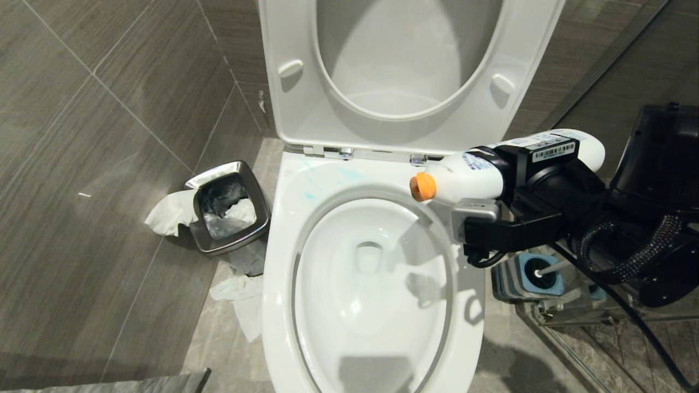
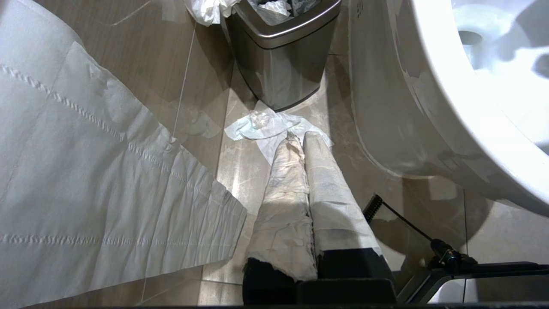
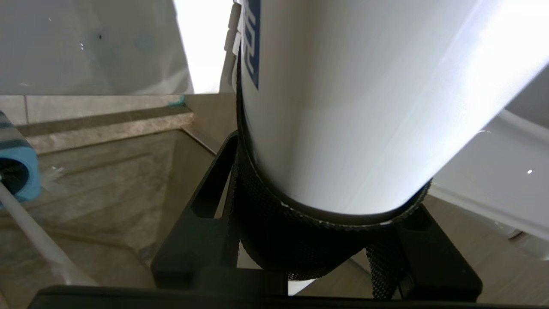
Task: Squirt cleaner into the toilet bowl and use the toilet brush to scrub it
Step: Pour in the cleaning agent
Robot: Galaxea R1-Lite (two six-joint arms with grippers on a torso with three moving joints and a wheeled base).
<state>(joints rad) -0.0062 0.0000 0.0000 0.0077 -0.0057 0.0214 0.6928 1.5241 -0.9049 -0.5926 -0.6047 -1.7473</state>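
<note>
**Right pincer holds the cleaner bottle level at the toilet's rim**

Right pincer [image 1: 505, 177] is clamped around a white bottle [image 1: 480, 172] with an orange cap [image 1: 422, 186], gripping it about the middle of its body. The bottle lies roughly level, its cap pointing toward the toilet bowl [image 1: 284, 240] and hanging over the rim on the robot's right side, near the chrome hinges [image 1: 418, 159]. In the right wrist view the bottle's white body [image 3: 343, 107] fills the space between the black fingers [image 3: 201, 206].

Seat and lid [image 1: 295, 109] stand raised behind the bowl. Pale turquoise streaks of cleaner [image 1: 327, 177] show on the flat rim at the back left, just in front of the hinges.

The toilet brush [image 1: 551, 267] stands in its blue-and-grey holder [image 1: 527, 275] on the floor to the right of the toilet, below the right arm, its pale handle sticking up out of the holder.

Left pincer [image 2: 300, 141], wrapped in white paper, is closed with its two fingers pressed together, held low beside the outer wall of the toilet and pointing at the floor. Ahead of it lie a crumpled tissue [image 2: 266, 126] and a steel bin [image 1: 232, 207] stuffed with paper.
</note>
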